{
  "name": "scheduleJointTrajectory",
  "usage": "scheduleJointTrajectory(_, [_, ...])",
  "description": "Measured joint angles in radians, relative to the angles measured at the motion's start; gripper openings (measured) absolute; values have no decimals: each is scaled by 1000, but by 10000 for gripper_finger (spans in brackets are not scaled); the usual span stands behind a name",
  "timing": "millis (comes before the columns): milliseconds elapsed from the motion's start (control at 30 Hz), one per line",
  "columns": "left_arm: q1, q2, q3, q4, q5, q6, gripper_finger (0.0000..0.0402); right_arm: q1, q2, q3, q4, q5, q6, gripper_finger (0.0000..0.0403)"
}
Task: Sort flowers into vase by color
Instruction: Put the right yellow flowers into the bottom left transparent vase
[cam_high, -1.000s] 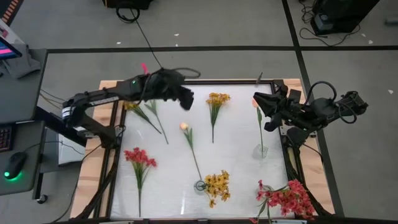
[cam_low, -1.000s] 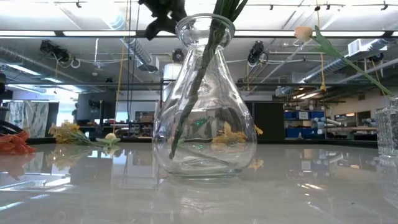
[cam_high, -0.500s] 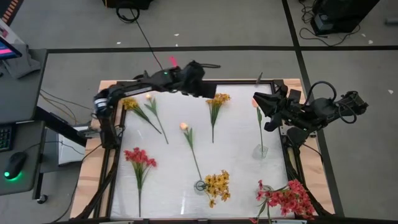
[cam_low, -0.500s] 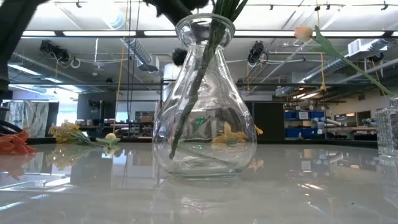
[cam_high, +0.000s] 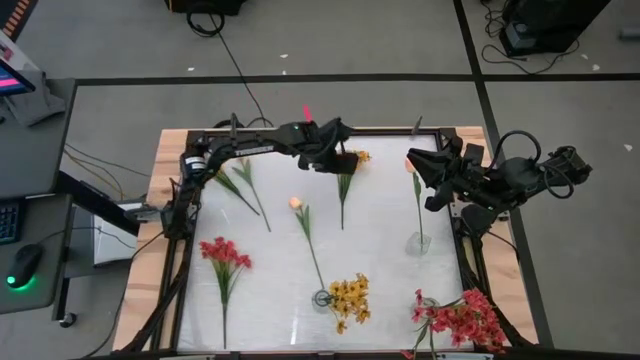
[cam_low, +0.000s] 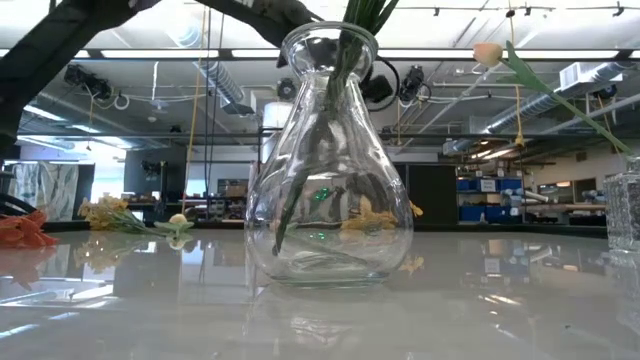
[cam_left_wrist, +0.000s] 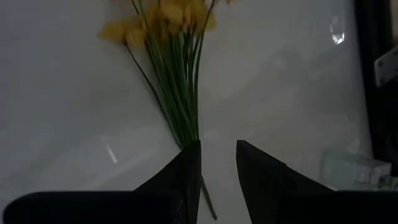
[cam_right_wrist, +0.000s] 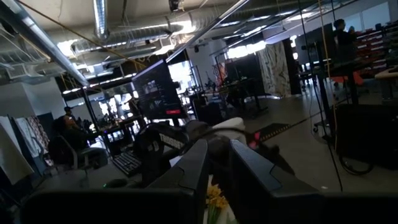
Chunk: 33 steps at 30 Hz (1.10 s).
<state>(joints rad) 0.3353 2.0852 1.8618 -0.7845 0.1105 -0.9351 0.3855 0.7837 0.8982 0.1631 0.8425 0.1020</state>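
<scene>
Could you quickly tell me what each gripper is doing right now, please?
Left gripper: open, empty, above the yellow flower bunch.
Right gripper: part open, empty, holding still.

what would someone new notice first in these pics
Most likely the big clear glass vase filling the low view, with green stems standing in it. From above, the left gripper reaches across the table's far edge over a loose yellow flower cluster, fingers slightly apart. A slim peach-bud stem stands in a small vase on the right, and a red flower bunch stands at the near right corner.
</scene>
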Motion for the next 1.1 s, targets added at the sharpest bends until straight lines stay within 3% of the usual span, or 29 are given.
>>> scheduleJointTrajectory(500, [-45,77,4,-32,-15,-47,107,0,0,0,0,0,0,75])
scheduleJointTrajectory(1100, [-61,305,294,-203,-67,4,107,0,0,0,1,0,0,75])
